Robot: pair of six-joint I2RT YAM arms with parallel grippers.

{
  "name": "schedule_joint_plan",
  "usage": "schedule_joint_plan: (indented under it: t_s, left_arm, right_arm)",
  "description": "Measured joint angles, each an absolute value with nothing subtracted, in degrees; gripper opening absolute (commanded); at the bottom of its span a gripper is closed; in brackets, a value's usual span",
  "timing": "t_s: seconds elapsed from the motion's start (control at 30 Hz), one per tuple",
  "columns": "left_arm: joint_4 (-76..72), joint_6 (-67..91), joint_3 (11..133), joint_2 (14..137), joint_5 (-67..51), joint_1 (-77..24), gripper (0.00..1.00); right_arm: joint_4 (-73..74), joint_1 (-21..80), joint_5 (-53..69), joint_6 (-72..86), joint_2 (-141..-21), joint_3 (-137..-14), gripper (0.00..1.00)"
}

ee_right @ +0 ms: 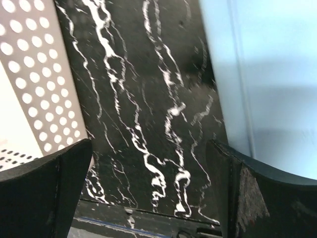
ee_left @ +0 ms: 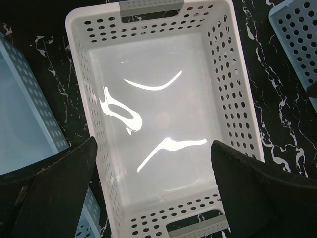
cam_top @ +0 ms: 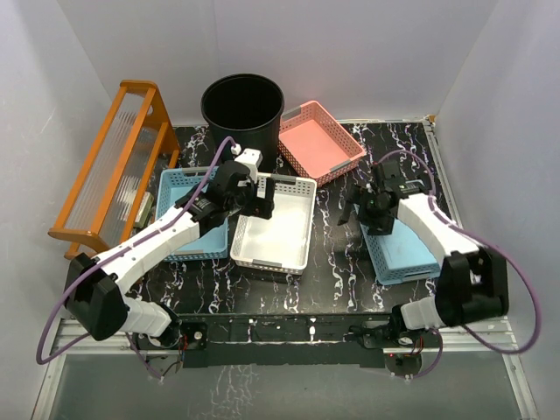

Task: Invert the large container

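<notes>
Bin (cam_top: 242, 109) stands upright, untouched. Left gripper (ee_left: 152, 148) and right gripper (ee_right: 148, 148) hang open; next, one should probably grab its rim.

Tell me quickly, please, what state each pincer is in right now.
Left pincer: open, holding nothing, over the white basket.
Right pincer: open, holding nothing, over the black marbled tabletop.

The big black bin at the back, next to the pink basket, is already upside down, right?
No. The big black bin at the back, next to the pink basket, is upright, its open mouth facing up. The top external view shows it.
</notes>
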State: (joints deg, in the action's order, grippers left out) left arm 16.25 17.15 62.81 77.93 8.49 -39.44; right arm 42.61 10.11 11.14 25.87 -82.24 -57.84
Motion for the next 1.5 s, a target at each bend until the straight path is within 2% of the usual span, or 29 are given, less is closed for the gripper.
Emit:
schedule_joint_plan:
  t_s: [0.17, 0.33, 0.5, 0.67, 0.97, 1.33, 1.5]
  left_arm:
    - [15.38, 17.19, 62.81, 78.61, 7.42, -39.44, 0.99]
    - [14.9, 17.3, 63.0, 80.53, 4.89, -39.44, 0.99]
    - [17.47, 16.47, 68.31, 85.25, -0.62, -40.21, 0.99]
    - [18.13, 16.49, 70.7, 87.48, -1.67, -43.27, 0.99]
    - [20.36, 16.12, 71.99, 89.69, -3.77, -44.6, 0.99]
    - [21.63, 22.68, 76.18, 99.57, 1.69, -50.35, 0.98]
    - [21.65, 25.89, 79.02, 104.77, 5.78, -52.64, 0.89]
  right_arm:
    - [47.27, 10.07, 7.35, 26.85, -74.41, -56.21, 0.98]
    - [45.52, 10.07, 7.18, 26.98, -73.91, -60.9, 0.98]
    - [39.62, 10.07, 11.49, 27.68, -79.64, -66.61, 0.98]
    - [33.67, 10.07, 13.32, 29.04, -85.84, -66.26, 0.98]
    - [37.58, 10.2, 1.85, 28.49, -91.5, -66.15, 0.98]
    - [40.1, 9.98, 7.77, 29.91, -75.68, -64.14, 0.98]
    - [38.22, 10.0, 6.98, 31.2, -66.32, -66.46, 0.98]
